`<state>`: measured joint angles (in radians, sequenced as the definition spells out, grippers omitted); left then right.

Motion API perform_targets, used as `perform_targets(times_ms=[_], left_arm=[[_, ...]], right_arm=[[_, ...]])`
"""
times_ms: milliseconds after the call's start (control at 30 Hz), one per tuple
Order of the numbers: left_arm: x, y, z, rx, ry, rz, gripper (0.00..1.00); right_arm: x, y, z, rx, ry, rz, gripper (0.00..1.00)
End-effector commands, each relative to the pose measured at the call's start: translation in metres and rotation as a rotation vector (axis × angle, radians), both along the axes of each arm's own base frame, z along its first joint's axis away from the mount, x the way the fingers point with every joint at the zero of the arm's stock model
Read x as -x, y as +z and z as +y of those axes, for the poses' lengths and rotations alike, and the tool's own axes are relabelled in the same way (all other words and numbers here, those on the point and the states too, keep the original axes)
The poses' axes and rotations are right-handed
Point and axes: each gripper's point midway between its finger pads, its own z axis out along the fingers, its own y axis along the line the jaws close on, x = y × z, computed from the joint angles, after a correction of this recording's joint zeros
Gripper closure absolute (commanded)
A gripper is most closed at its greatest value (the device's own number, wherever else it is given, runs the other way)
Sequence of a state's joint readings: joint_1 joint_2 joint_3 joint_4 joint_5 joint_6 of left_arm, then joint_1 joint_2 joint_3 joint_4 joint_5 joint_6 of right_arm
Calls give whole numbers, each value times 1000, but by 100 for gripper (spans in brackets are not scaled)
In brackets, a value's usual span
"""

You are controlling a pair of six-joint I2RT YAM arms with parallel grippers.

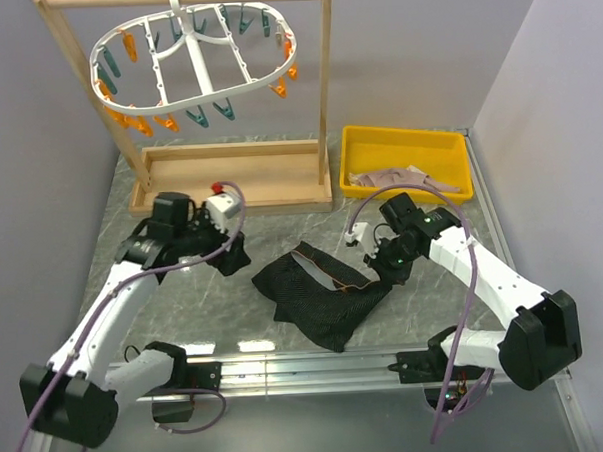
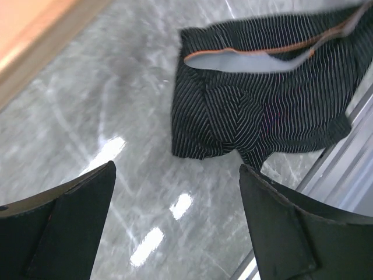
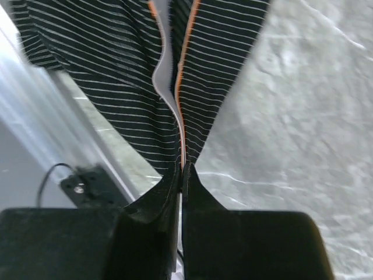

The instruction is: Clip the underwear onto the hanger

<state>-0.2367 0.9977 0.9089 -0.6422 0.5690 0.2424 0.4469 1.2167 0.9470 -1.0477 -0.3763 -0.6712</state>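
Note:
The black striped underwear (image 1: 324,290) lies on the marble table between the arms; it also shows in the left wrist view (image 2: 262,99) and the right wrist view (image 3: 128,76). My right gripper (image 1: 381,265) is shut on its waistband edge (image 3: 180,166), with the orange trim running up from the jaws. My left gripper (image 1: 233,257) is open and empty just left of the underwear, its fingers (image 2: 70,216) wide apart over bare table. The white oval hanger (image 1: 194,61) with orange and teal pegs hangs from the wooden frame at the back left.
The wooden frame's base (image 1: 234,177) stands behind the left arm. A yellow tray (image 1: 363,143) with a pinkish-beige cloth (image 1: 394,174) sits at the back right. A metal rail (image 1: 308,366) runs along the near edge.

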Motion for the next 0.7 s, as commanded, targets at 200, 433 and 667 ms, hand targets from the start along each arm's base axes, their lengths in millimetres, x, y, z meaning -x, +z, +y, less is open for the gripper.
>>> perform_targets(times_ms=[200,433,667], left_arm=[[-49,-30,-59,-141,-92,-55,13],[-64,-62,-113,-179,-294,-110,16],[-55,-66,-139,-205,-671,-397,18]], right_arm=[[-36,-16,-38,137,-67,-101,100],[-58,-22,-52,183,-150,-138,60],[-59,0,-29,75,-221,-53,36]])
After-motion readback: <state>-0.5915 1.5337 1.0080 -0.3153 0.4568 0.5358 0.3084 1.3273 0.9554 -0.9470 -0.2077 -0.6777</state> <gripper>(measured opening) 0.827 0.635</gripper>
